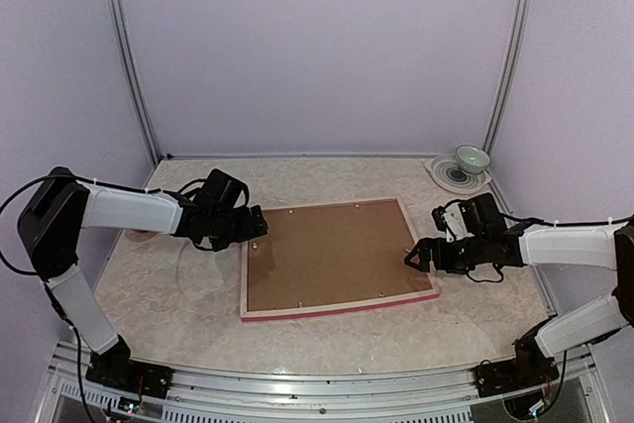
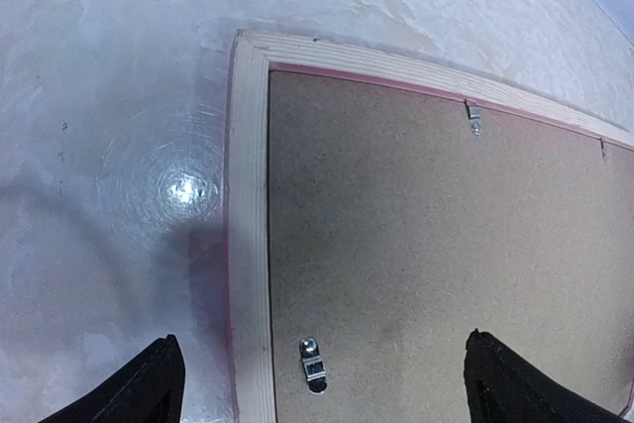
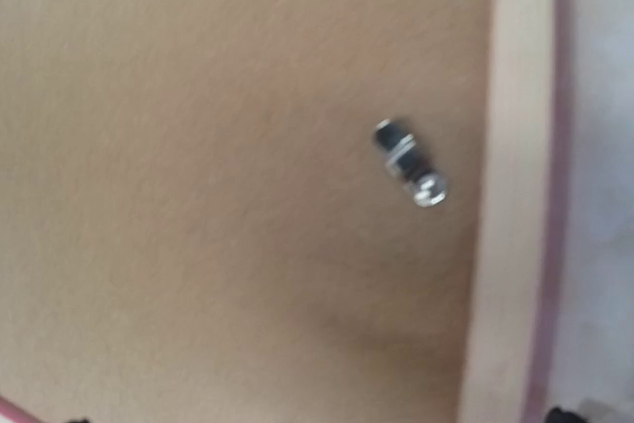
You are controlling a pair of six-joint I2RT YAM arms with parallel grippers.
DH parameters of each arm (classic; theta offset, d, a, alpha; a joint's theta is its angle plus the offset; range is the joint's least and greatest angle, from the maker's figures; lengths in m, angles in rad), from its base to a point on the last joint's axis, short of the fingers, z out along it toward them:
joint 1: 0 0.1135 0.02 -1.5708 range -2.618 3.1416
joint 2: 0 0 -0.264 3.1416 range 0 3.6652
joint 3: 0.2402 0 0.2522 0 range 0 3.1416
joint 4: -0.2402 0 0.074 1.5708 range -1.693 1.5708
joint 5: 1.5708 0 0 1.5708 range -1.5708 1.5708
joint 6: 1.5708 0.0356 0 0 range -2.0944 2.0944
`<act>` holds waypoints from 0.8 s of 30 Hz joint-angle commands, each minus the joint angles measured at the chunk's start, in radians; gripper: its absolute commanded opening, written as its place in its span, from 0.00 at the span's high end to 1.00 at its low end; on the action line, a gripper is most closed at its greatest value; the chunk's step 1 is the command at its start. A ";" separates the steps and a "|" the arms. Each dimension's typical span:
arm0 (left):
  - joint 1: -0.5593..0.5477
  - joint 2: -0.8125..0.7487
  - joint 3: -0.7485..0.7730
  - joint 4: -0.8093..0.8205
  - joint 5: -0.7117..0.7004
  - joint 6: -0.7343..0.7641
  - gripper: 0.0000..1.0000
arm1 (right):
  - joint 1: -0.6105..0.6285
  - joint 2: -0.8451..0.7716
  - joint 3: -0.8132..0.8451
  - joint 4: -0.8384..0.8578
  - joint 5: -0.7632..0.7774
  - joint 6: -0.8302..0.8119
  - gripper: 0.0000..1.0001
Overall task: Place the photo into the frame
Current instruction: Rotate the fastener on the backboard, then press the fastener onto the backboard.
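Observation:
The frame (image 1: 244, 289) lies face down in the middle of the table, pale wood rim up and a pink edge along its near side. A brown backing board (image 1: 332, 255) fills it. The photo is hidden. My left gripper (image 1: 253, 228) hovers open over the frame's left rail (image 2: 248, 245), one finger on each side of a metal clip (image 2: 313, 364). My right gripper (image 1: 416, 258) is open above the right rail (image 3: 510, 195), close to another clip (image 3: 408, 163). In the right wrist view only a dark fingertip (image 3: 563, 413) shows. Neither gripper holds anything.
A pale green bowl (image 1: 472, 158) stands on a round plate (image 1: 444, 179) in the back right corner. Lilac walls with metal posts close the table at the back and sides. The marbled tabletop (image 1: 178, 284) surrounds the frame.

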 commanded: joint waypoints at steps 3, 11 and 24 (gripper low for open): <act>-0.010 -0.054 -0.056 0.021 0.013 -0.006 0.07 | -0.028 -0.020 0.016 0.025 0.016 0.010 0.01; -0.013 -0.043 -0.075 -0.001 -0.025 -0.013 0.19 | -0.030 -0.041 -0.013 0.026 0.017 0.013 0.01; -0.014 0.000 -0.095 0.022 -0.010 -0.009 0.41 | -0.033 -0.035 -0.025 0.040 0.010 0.016 0.01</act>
